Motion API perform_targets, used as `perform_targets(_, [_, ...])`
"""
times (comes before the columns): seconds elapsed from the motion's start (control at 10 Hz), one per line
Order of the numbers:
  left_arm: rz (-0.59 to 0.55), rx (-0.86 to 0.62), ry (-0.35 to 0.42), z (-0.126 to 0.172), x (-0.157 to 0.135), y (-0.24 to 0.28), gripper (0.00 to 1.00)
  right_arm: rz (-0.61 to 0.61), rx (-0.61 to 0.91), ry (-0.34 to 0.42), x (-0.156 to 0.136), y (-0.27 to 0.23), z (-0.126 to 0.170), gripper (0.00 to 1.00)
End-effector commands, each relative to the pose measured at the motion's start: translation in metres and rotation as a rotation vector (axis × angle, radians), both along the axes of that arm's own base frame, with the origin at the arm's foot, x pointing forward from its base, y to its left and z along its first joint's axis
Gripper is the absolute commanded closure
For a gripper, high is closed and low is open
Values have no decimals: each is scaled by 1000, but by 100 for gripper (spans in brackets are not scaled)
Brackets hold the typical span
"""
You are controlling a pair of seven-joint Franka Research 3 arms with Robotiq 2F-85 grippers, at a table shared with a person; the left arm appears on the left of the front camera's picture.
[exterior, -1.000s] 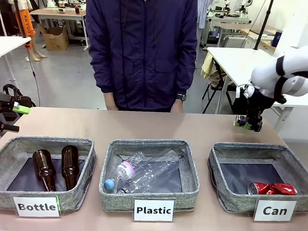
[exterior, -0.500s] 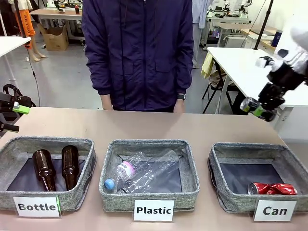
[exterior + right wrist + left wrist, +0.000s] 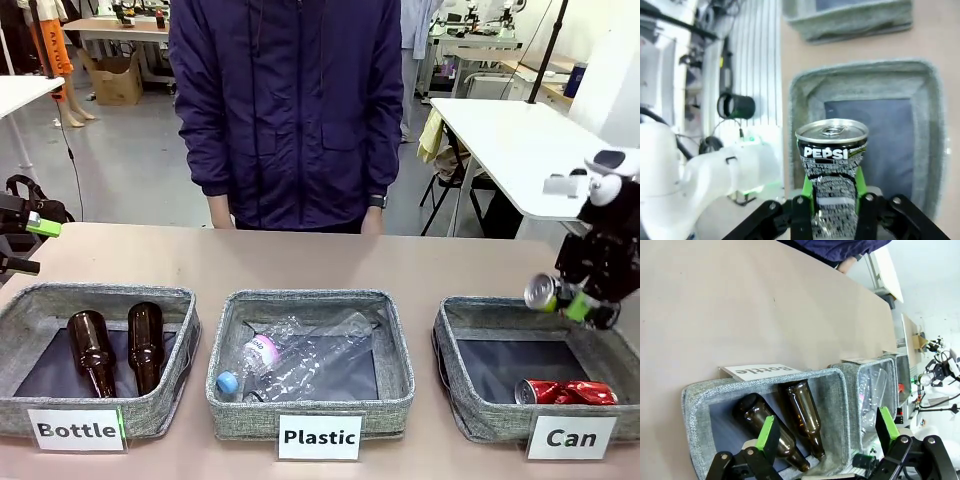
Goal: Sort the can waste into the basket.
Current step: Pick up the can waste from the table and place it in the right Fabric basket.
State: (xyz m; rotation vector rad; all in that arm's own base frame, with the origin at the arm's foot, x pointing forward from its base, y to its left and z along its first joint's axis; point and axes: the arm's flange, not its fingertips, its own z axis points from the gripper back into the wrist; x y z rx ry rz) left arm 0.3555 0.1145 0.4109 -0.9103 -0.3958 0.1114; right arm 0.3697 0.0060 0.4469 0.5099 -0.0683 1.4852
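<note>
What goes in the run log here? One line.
right tool: shut on dark can, over Can bin | red can: binned | left tool: open

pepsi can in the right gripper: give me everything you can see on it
The can is a crushed metal drink can, black with white and grey print and "PEPSI" under a silver rim; its top still has the pull tab. The body is pinched narrow at the waist, where the right gripper is shut on it between green pads, top end pointing away from the wrist. In the front view it hangs tilted in the air over the far right part of the "Can" basket, touching nothing but the gripper.
</note>
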Motion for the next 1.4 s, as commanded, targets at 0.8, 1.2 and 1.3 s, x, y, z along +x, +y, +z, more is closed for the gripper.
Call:
perform_targets(0.8, [-7, -2, 3, 0, -2, 2, 0, -36, 2, -62, -9, -3, -9, 0])
perform_targets(1.2, [-7, -2, 3, 0, -2, 2, 0, -556, 235, 205, 10, 0, 6, 0])
perform_targets(1.3, [-7, -2, 3, 0, -2, 2, 0, -875, 289, 393, 20, 7, 12, 0])
